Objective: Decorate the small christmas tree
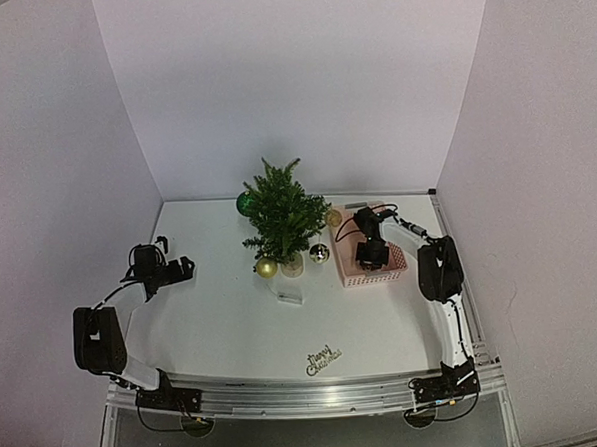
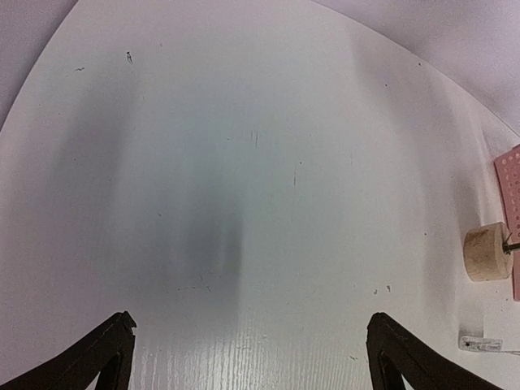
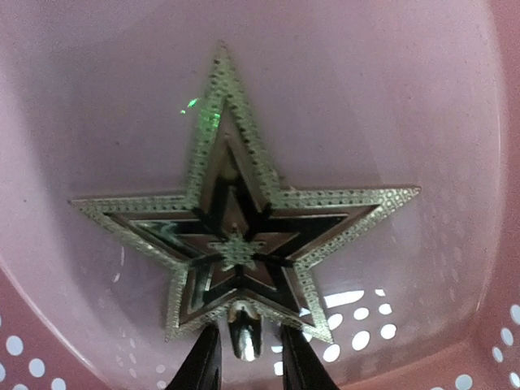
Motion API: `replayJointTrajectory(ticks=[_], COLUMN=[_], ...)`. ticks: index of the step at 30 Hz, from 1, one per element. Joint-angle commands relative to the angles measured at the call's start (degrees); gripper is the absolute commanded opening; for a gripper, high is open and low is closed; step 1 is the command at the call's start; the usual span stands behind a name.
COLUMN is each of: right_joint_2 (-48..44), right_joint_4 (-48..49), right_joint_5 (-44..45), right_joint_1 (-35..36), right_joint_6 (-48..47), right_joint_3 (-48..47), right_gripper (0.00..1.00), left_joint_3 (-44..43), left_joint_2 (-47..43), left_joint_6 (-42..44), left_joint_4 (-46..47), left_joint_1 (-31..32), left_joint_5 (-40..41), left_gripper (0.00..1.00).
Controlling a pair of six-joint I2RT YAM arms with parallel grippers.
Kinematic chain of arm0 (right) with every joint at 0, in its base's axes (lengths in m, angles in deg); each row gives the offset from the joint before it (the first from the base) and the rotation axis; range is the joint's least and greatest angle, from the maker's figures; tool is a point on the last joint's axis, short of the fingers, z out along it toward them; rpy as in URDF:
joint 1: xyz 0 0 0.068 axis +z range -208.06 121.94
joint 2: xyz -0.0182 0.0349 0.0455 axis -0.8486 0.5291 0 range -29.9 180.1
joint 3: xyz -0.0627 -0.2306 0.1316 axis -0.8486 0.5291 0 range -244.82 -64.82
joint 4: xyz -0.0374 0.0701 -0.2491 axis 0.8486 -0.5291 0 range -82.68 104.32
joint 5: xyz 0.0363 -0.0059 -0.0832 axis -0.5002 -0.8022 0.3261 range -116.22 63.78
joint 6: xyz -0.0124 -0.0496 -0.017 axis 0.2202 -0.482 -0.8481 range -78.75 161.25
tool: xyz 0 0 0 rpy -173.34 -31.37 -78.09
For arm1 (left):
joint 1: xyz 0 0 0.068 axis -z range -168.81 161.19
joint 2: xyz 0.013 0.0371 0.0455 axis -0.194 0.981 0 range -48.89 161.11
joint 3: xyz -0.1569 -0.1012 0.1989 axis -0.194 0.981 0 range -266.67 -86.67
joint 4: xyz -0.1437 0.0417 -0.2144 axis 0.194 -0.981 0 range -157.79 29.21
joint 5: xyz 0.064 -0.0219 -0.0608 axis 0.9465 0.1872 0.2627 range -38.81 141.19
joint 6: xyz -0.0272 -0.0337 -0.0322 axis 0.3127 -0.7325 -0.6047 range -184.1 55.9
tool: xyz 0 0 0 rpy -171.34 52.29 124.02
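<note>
The small christmas tree (image 1: 281, 216) stands upright at the back middle of the table on its pale pot base (image 2: 487, 253). A green ball (image 1: 245, 202), a gold ball (image 1: 267, 268), a silver ball (image 1: 319, 252) and another gold ball (image 1: 333, 218) sit around it. My right gripper (image 1: 372, 252) is down inside the pink basket (image 1: 379, 276). In the right wrist view a gold star topper (image 3: 244, 236) lies on the basket floor. The right gripper (image 3: 250, 341) is narrowly open, its fingers either side of the star's silver stem with small gaps. My left gripper (image 1: 181, 267) is wide open over bare table.
A gold "Merry Christmas" sign (image 1: 324, 359) lies near the front edge. A small clear tag (image 1: 288, 295) lies in front of the tree pot. White walls enclose the table on three sides. The pink basket wall (image 3: 366, 97) surrounds the star.
</note>
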Motion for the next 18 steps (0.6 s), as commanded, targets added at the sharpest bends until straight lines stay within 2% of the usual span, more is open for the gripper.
replayJointTrajectory(ticks=[1,9,13,18], right_joint_2=[2.9,2.6,0.5,-8.0], right_joint_4=[-0.1,-0.1,-0.1,-0.1], right_joint_5=[0.1,1.9,3.4,10.2], right_joint_1=[-0.5,-1.2,-1.4,-1.4], right_joint_6=[-1.1,-2.9,-3.0,-1.0], right_joint_3=[-0.1,-1.1,-1.2,-2.3], right_gripper=[0.21,0.01,0.0,0.0], left_joint_3=[-2.1,-2.3,-3.2,-9.2], left_joint_2=[-0.3,-0.8,-1.3,-1.1], left_joint_6=[-0.1,0.6,3.6,9.8], left_joint_4=[2.3,1.9,1.9,1.1], left_joint_1=[-0.2,-0.2,-0.2,-0.6], left_joint_5=[-0.9,-1.6,-3.9,-6.2], left_gripper=[1.0,1.0,1.0,1.0])
